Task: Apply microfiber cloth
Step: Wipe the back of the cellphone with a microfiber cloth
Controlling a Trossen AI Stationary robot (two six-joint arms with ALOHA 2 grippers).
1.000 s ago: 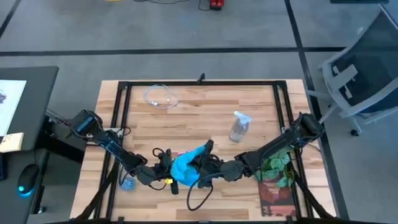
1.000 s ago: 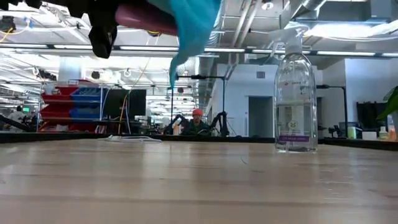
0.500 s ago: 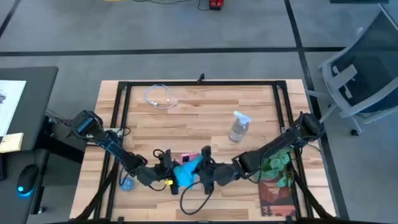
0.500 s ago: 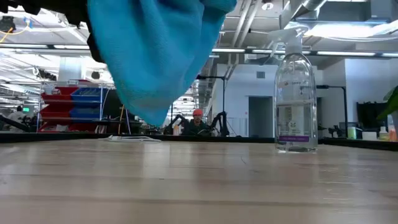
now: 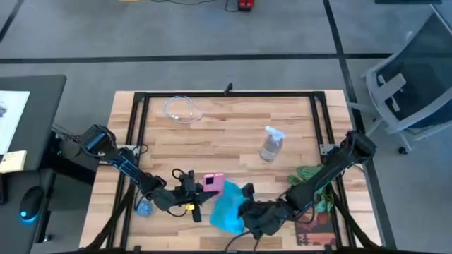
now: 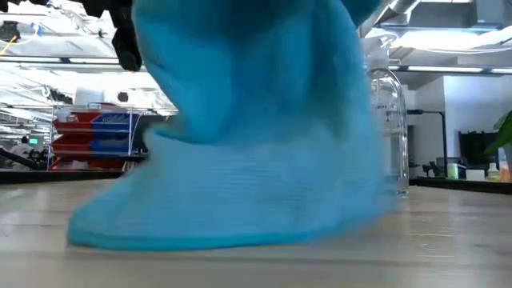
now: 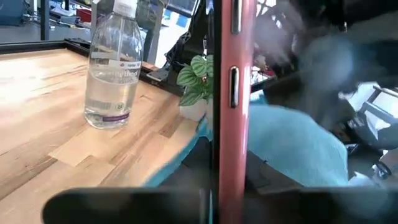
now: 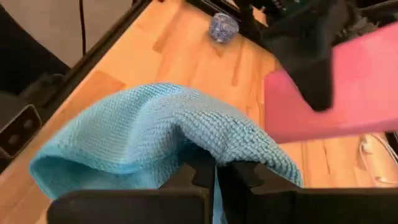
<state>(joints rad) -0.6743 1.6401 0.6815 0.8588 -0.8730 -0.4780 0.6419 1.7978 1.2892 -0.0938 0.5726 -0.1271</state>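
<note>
The sky-blue microfiber cloth (image 5: 229,209) sits near the table's front edge, right of a phone in a pink case (image 5: 214,182). My right gripper (image 5: 247,212) is shut on the cloth's right side. My left gripper (image 5: 200,192) is shut on the phone and holds it on edge, seen edge-on in the left wrist view (image 7: 227,112). The cloth fills the low view (image 6: 240,144) and hides the phone there. My left gripper pinches the phone between its two fingers, one on each flat face, at the phone's left end (image 7: 225,186). The fingers come level from the table's left. The phone stands on edge, clear of the table. My right gripper pinches a raised fold of the cloth (image 8: 208,155) between its shut fingers, coming from the table's right and slanting down. Several layers bunch at the fingers. The cloth drapes slack from the hold, and its lower part (image 6: 200,228) lies on the table.
A clear spray bottle (image 5: 271,143) stands right of centre. A white cable (image 5: 182,109) lies at the far left, a small blue disc (image 5: 145,207) near the left arm, and a green plant (image 5: 314,187) at the right edge. The table's middle is bare wood.
My right gripper has moved toward the table's near edge and down, carrying the cloth off the phone. The cloth, earlier hanging clear against the phone, now rests with its lower part on the table. The phone's pink face is uncovered.
</note>
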